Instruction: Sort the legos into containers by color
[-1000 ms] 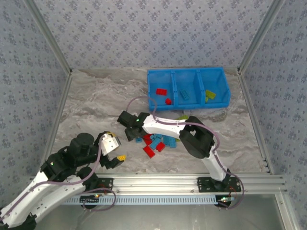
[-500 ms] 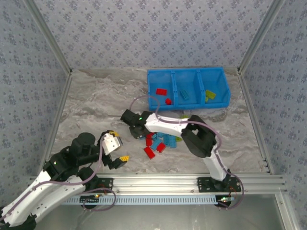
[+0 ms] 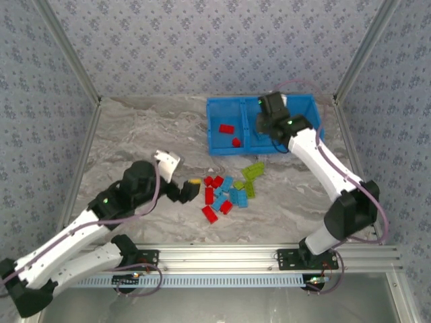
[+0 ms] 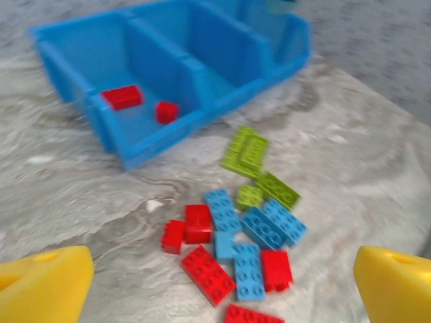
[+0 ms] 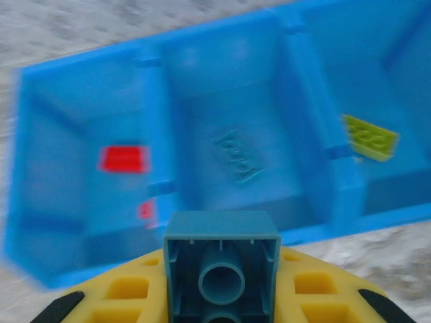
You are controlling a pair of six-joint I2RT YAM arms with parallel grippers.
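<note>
Holding a light blue Lego brick (image 5: 222,259) by its sides between yellow fingers, hollow underside facing the wrist camera, the right gripper (image 3: 269,128) is hovering over the bright blue bin tray (image 3: 210,128). The tray is sitting against the far edge of the marbled table (image 3: 135,134), right of centre.

The step in hand appears to be dropping this brick in with its own colour. The wrist view is showing the brick lined up roughly with the middle compartment (image 5: 262,101), though close to the front wall. To do this well, the gripper is probably needing to travel a little deeper over that compartment's floor, keep away from both thin dividers, and come down inside the walls before opening, so the brick is not bouncing into a neighbouring section.

The left compartment (image 5: 60,182) is holding two red bricks (image 5: 123,159). The middle one is holding one light blue brick (image 5: 237,163). The right compartment (image 5: 397,74) is holding a yellow-green brick (image 5: 369,137).

A loose pile of red, light blue and yellow-green bricks (image 4: 242,235) is lying unsorted in the middle of the table, towards the near edge. Just left of it, the left gripper (image 3: 187,190) is moving with fingers spread wide and holding nothing.
</note>
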